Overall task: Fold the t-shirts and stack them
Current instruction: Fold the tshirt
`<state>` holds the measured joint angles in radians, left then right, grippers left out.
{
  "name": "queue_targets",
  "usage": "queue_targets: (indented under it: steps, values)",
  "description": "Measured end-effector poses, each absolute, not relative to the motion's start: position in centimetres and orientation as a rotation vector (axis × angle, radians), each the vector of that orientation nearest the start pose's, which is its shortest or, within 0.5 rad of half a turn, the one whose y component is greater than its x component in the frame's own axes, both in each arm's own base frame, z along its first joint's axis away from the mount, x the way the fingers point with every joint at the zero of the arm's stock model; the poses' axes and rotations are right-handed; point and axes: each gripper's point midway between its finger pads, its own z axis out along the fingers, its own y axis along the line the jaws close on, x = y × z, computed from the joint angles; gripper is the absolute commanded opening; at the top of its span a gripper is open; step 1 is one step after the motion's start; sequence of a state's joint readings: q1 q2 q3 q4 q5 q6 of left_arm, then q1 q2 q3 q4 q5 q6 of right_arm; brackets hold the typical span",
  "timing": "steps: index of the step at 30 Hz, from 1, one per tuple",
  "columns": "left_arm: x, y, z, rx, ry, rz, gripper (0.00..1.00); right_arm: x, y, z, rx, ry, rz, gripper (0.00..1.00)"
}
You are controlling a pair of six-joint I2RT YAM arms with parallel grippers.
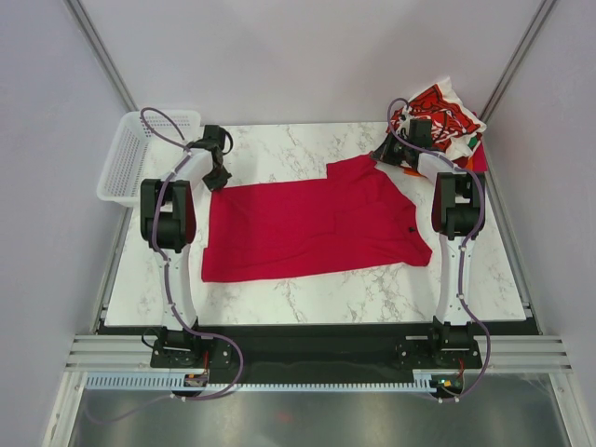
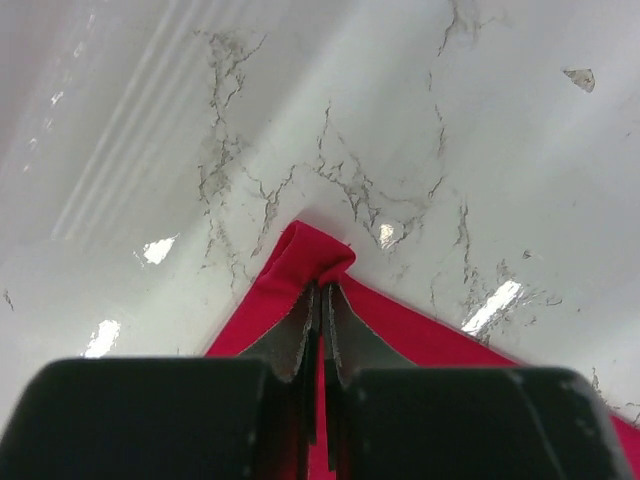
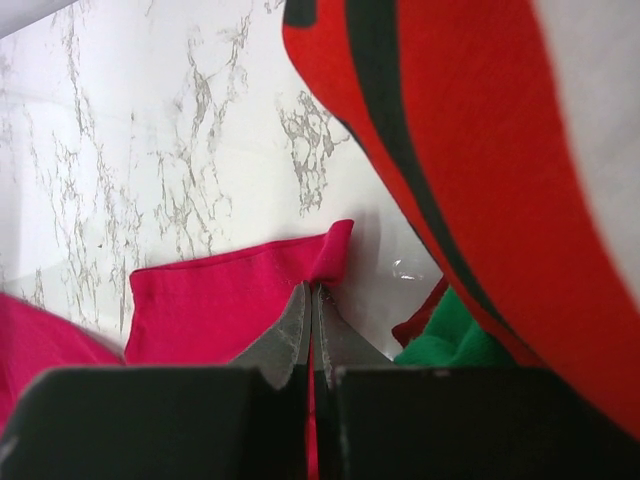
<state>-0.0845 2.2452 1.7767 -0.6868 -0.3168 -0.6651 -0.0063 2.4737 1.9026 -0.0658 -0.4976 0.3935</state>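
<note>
No legible text: top shirt on the pile of folded shirts (image 1: pixel 445 116), far-right corner, is red w/ white + dark print, too small to read in the top view and only blurred red/dark bands in the right wrist view. No brand marks visible on the arms.

Plain crimson-red short-sleeved cloth t-shirt (image 1: pixel 312 228) lies spread flat mid-counter, between the two arms, far-right part reaching toward the pile.

Left tool (image 2: pixel 322 295): fingers pressed together, pinching the shirt's far-left corner; cloth bunched into a small fold at the tips.
Right tool (image 3: pixel 311 295): fingers pressed together, pinching the far-right edge, just beside the pile. Green folded shirt (image 3: pixel 450 340) visible at the pile's base, w/ a dark red bit next to it.

White marble-pattern counter (image 1: pixel 372 289), grey veins, glossy w/ light glare. White plastic mesh basket (image 1: pixel 126 172) hangs off the far-left corner. Plain pale walls (image 1: pixel 298 56) around; metal rails (image 1: pixel 93 352) along the near edge.
</note>
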Motion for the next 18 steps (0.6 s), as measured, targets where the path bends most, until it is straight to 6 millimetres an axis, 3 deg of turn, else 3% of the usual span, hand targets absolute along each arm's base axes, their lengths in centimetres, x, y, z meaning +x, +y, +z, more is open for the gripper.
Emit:
queue_targets:
  steps: [7, 12, 18]
  values:
    - [50.2, -1.4, 2.2, -0.834, 2.511, 0.183, 0.02, 62.1, 9.6, 3.6, 0.165, 2.208, 0.772, 0.00]
    - [50.1, -1.6, 2.2, -0.814, 2.522, 0.175, 0.02, 60.9, 10.8, 4.1, 0.154, 2.218, 0.761, 0.00]
    - [49.8, -2.2, 2.3, -0.777, 2.552, 0.135, 0.02, 59.7, 12.5, 7.5, 0.135, 2.189, 0.788, 0.00]
